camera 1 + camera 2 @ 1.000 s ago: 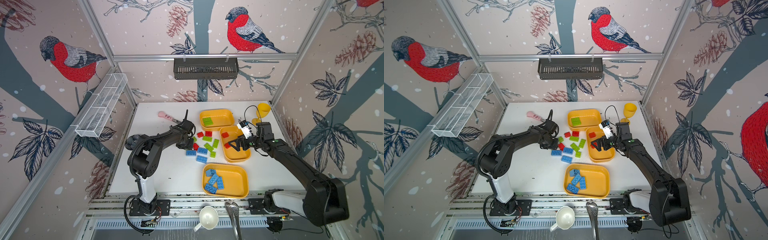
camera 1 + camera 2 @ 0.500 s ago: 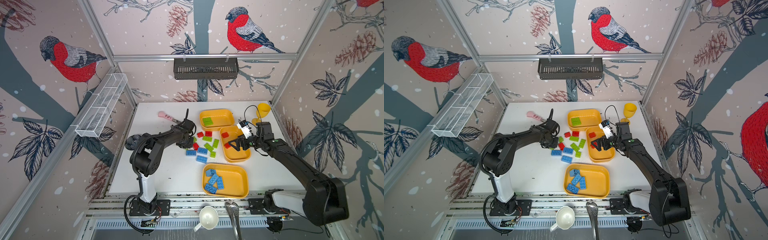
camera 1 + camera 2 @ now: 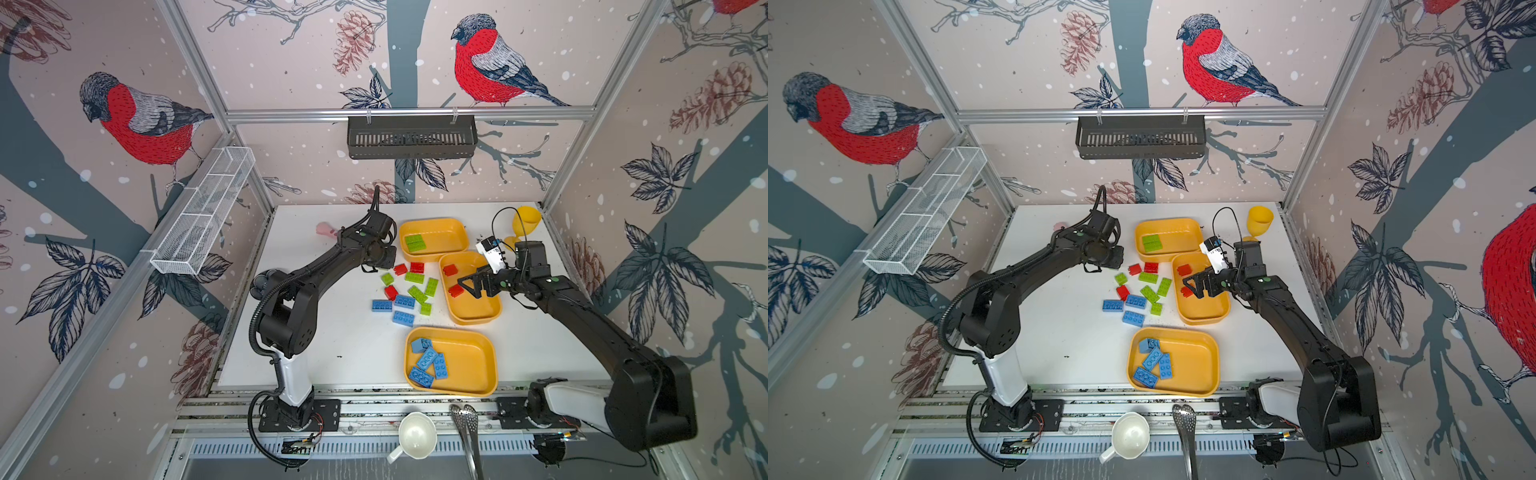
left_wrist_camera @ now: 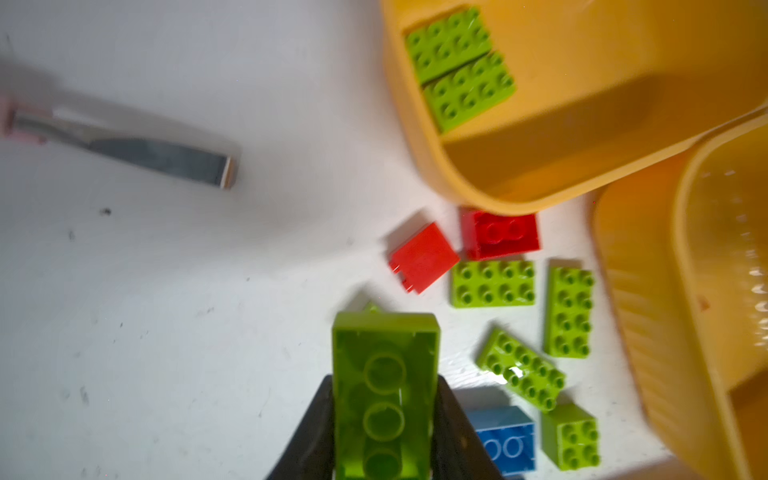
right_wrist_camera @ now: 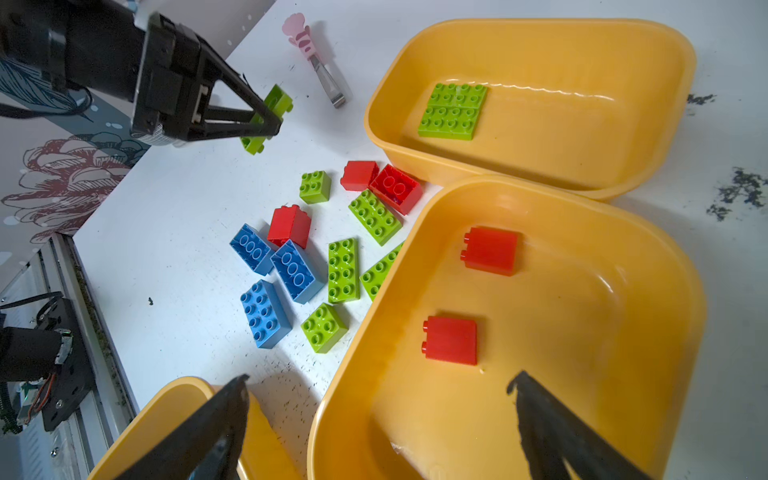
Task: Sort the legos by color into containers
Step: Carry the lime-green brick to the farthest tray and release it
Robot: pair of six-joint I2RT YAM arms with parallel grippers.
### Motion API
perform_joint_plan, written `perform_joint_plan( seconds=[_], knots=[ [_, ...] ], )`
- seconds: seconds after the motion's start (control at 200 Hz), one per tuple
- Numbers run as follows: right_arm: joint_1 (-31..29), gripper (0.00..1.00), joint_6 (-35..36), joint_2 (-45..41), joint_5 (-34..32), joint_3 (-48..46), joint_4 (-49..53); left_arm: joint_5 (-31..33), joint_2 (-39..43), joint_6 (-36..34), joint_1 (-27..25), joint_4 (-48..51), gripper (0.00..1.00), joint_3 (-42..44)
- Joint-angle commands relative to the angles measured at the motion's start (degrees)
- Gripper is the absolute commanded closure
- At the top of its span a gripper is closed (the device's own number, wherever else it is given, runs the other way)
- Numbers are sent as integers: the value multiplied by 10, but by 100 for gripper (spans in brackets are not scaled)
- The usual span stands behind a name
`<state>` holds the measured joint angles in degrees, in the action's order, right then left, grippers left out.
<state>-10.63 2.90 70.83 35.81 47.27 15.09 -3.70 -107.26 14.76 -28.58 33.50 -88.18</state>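
Left gripper (image 5: 268, 120) jaws pinch a green brick (image 4: 384, 390), aloft at 10 o'clock of the loose legos (image 3: 417, 294); shallow hold may slip before the green tray (image 3: 444, 239). Right gripper (image 5: 380, 380) jaws spread over red tray (image 5: 582, 311).

Bright, even light, soft shadows. Blur beyond the left fingers (image 4: 311, 436); glare on a tray (image 5: 540, 89) beyond the right fingers (image 5: 208, 432).

L gripper (image 5: 272, 121) pinches lime brick (image 5: 277, 99); R gripper (image 5: 379, 380) spread wide at red-brick tray (image 5: 561, 316).
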Motion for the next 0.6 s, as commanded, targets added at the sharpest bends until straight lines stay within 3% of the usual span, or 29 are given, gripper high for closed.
perform_joint_plan(
  seconds=[0.0,0.29,0.595],
  knots=[
    [4,1,-16,2,20,9,-34,-60,-26,-13,-7,-5,70,-44],
    [13,1,-33,24,22,29,-67,-84,-162,-26,-31,-42,70,-204],
    [23,1,-21,38,10,44,-61,-104,-293,34,-35,-61,70,-357]
  ],
)
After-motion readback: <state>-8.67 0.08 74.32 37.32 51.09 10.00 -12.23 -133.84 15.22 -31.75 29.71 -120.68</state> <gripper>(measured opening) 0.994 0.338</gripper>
